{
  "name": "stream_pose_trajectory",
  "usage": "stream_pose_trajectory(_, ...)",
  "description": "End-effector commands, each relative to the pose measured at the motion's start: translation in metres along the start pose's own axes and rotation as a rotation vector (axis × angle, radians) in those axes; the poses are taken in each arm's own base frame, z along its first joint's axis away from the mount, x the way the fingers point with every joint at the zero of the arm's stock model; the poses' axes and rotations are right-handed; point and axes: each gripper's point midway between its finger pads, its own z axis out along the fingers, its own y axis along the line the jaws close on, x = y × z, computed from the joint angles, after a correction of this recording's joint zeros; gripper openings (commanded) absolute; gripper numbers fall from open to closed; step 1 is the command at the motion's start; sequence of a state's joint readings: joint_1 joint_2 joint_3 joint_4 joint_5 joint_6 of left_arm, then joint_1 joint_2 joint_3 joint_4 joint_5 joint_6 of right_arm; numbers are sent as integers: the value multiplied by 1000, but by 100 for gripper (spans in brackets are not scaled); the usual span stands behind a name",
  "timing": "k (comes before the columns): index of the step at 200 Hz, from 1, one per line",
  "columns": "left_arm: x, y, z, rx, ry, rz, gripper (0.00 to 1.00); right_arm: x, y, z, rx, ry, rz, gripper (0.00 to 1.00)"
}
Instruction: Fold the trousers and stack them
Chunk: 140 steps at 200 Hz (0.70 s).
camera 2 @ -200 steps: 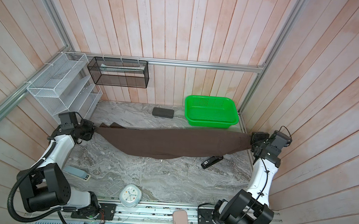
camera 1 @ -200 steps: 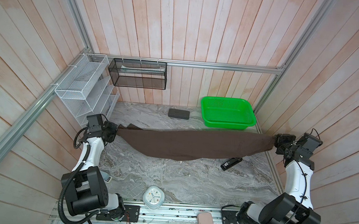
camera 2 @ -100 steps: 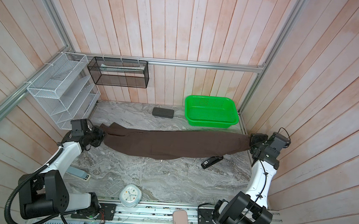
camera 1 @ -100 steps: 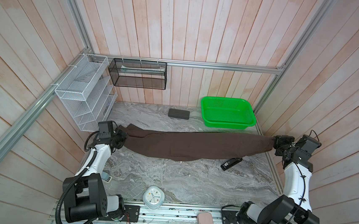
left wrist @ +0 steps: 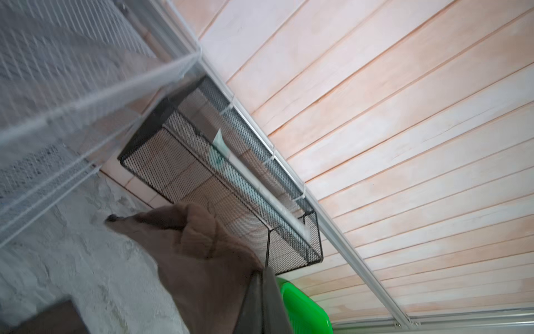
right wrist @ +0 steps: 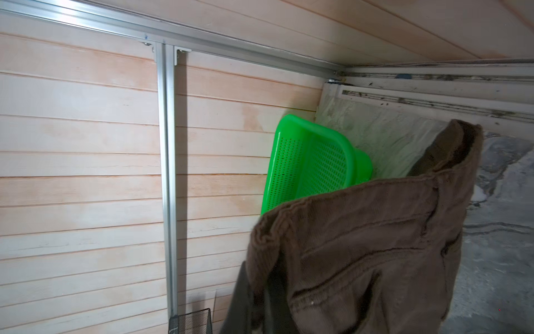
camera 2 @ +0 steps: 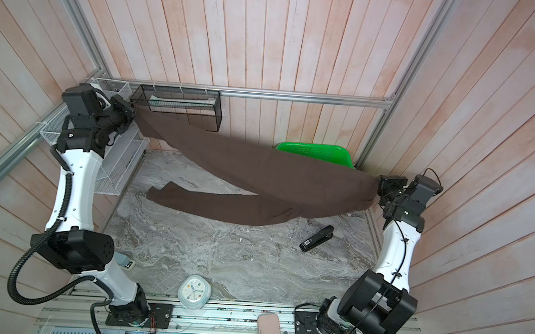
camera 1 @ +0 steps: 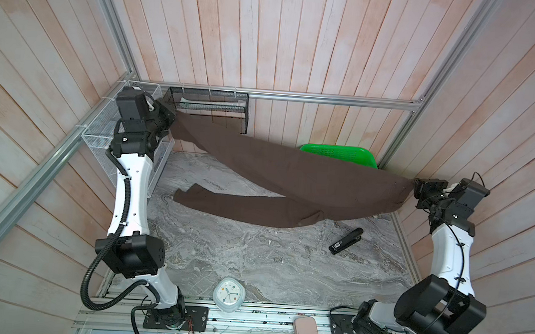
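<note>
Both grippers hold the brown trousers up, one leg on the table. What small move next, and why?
Probably lower the left gripper to lay its held leg onto the free leg lying on the table. The trousers hang stretched between it and the right gripper at the waistband, so the legs are apart, not yet aligned.

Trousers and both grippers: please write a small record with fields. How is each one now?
trousers: dark brown, stretched in the air between both grippers
free leg: hangs down, end lies on the table
left gripper: shut on the trousers, raised near the black mesh shelf
right gripper: shut on the trousers, at the waistband
green basket: partly hidden behind the cloth
</note>
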<state>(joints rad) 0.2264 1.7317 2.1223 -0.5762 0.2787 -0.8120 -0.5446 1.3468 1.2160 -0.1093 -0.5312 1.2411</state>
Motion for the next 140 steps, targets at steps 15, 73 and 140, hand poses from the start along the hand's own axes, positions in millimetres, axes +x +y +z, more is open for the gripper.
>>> stream_pose_trajectory(15,5,38,-30,-92,-17,5,0,3,23,-21,-148,2,-31,0)
stream_pose_trajectory(73,99,97,-99,-105,64,-53,0,13,-67,-71,3,-64,2,0)
stream_pose_trajectory(140,136,113,-151,-139,80,9,0,41,-126,-105,140,-137,17,0)
